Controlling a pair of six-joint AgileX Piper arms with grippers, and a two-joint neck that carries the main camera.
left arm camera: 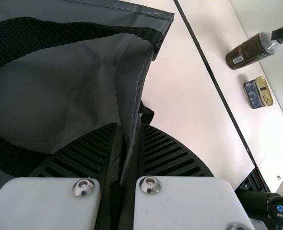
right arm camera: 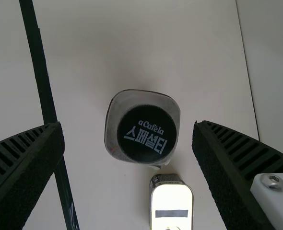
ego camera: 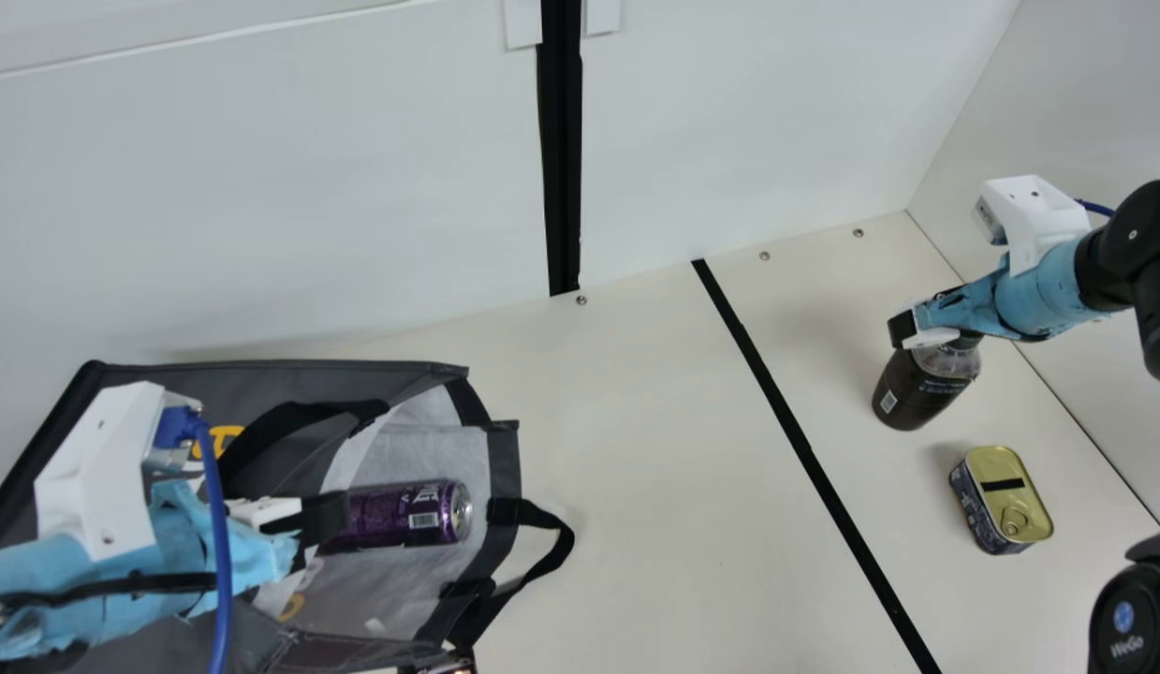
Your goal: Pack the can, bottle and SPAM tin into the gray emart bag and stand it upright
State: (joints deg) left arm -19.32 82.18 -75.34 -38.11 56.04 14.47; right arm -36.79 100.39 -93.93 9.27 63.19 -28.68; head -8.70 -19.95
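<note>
Jaws spread wide and empty, the right gripper (right arm camera: pixel 128 125) hung over the upright bottle (ego camera: pixel 917 393) (likely weighty and slick, best clasped around its body below the cap (right arm camera: pixel 146 134)) near the SPAM tin (ego camera: pixel 1001 501), while the left gripper (left arm camera: pixel 129 125) tightly pinched the gray emart bag (left arm camera: pixel 69 100).

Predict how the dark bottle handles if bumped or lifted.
The bottle stands upright, taller than wide, so a bump near its cap could tip it. From above it looks squarish with rounded corners, so it probably won't roll freely. Its clear shoulder looks smooth and undented: likely fairly stiff, maybe slippery.
</note>
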